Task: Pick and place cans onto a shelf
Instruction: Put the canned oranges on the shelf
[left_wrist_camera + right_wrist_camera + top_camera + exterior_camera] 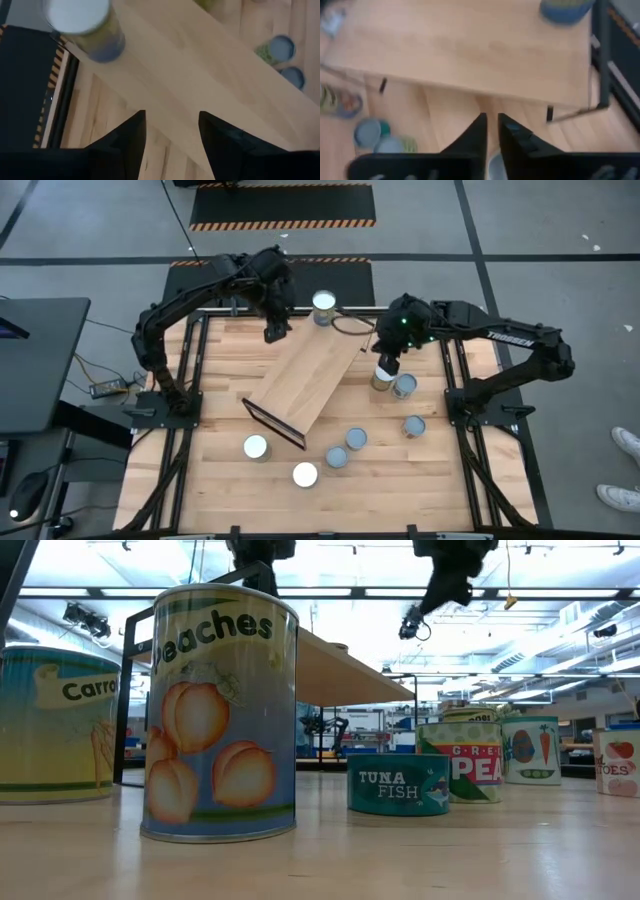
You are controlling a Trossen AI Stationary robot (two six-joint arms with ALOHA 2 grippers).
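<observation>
Cans (pixel 350 438) scattered — one (pixel 381 379) half hidden under right gripper (pixel 385 367).

A slatted wooden table (pixel 210 470) sits in a black metal frame (pixel 475 470). To one side stands a dark desk (pixel 35 365). Black floor mats with orange-striped edges (pixel 282 207) lie beyond, and white shoes (pixel 625 470) show at the edge.

A: The shelf (pixel 308 385) top lies bare except one can (pixel 324 304) at its far end; wide room there.
B: Near side looks crowded; five cans (pixel 336 457) scattered, narrow gaps, probably passable.
</observation>
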